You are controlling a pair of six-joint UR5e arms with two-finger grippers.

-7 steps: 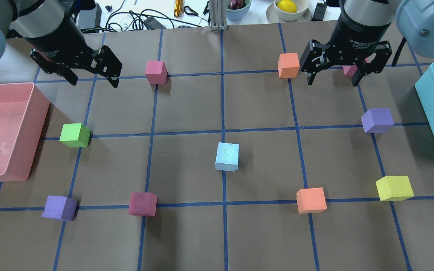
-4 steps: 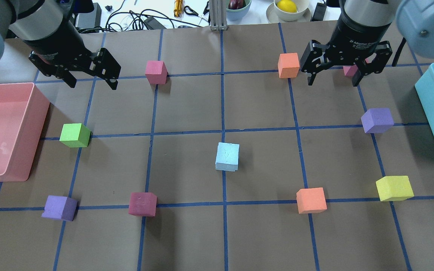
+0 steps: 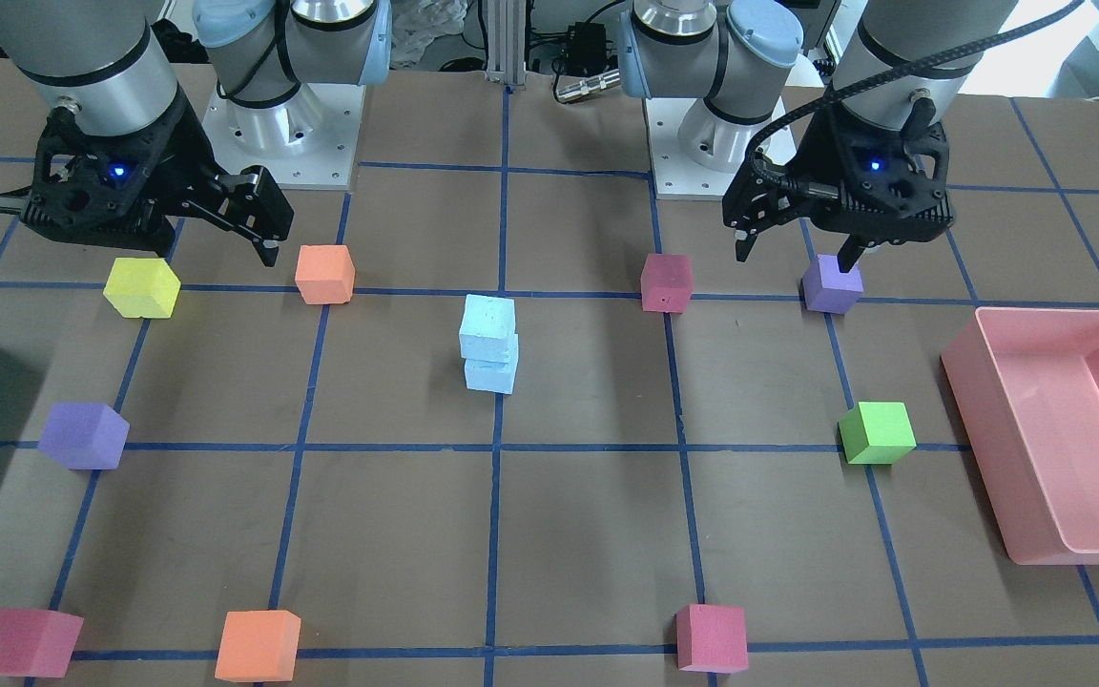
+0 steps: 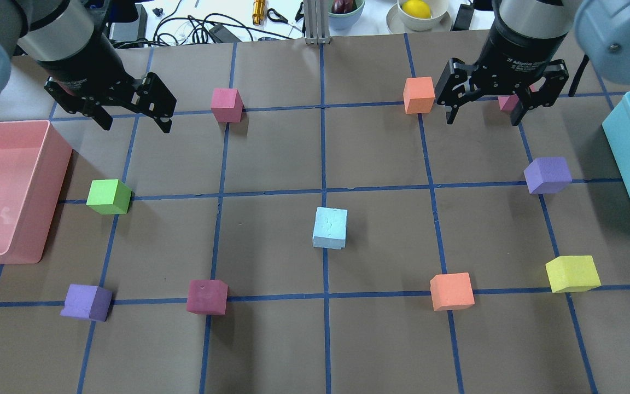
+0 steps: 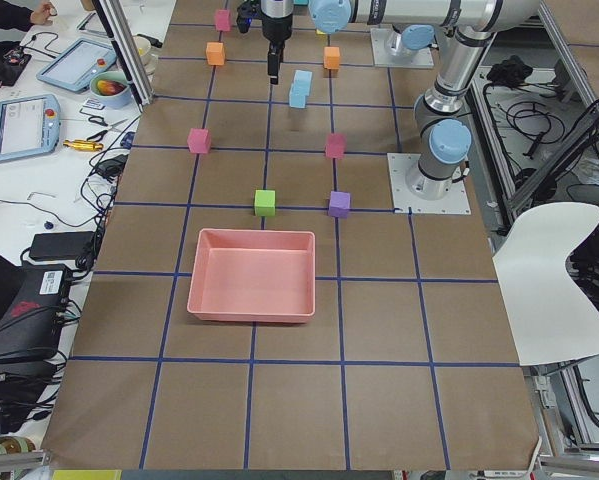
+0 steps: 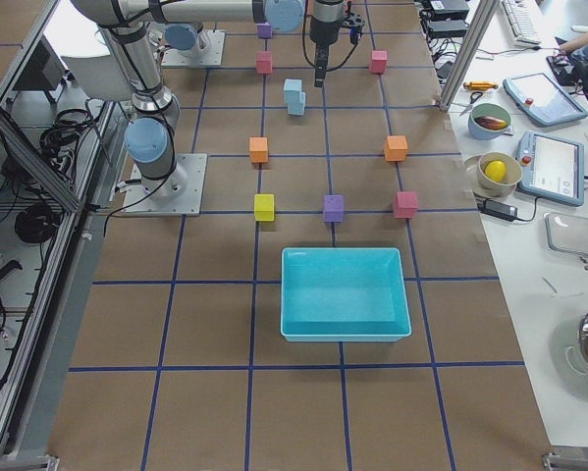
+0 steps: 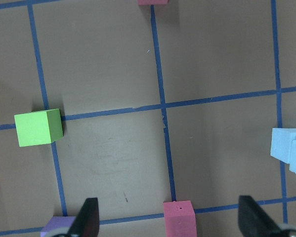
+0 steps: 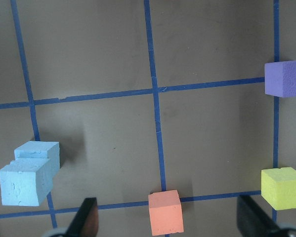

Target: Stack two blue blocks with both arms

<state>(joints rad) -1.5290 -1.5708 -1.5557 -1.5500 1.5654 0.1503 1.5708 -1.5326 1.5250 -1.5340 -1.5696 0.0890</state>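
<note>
The two pale blue blocks stand stacked at the table's middle, the upper one slightly offset on the lower one. From overhead the stack looks like one cube. It also shows in the left wrist view and the right wrist view. My left gripper is open and empty, raised over the far left of the table, well away from the stack. My right gripper is open and empty, raised at the far right, next to an orange cube.
A pink bin stands at the left edge, a teal bin at the right. Around the stack lie a green cube, purple cubes, a yellow cube, a second orange cube, a maroon cube and a pink cube.
My left gripper has shifted very slightly at the far left. The right gripper and the blue stack have not moved.
</note>
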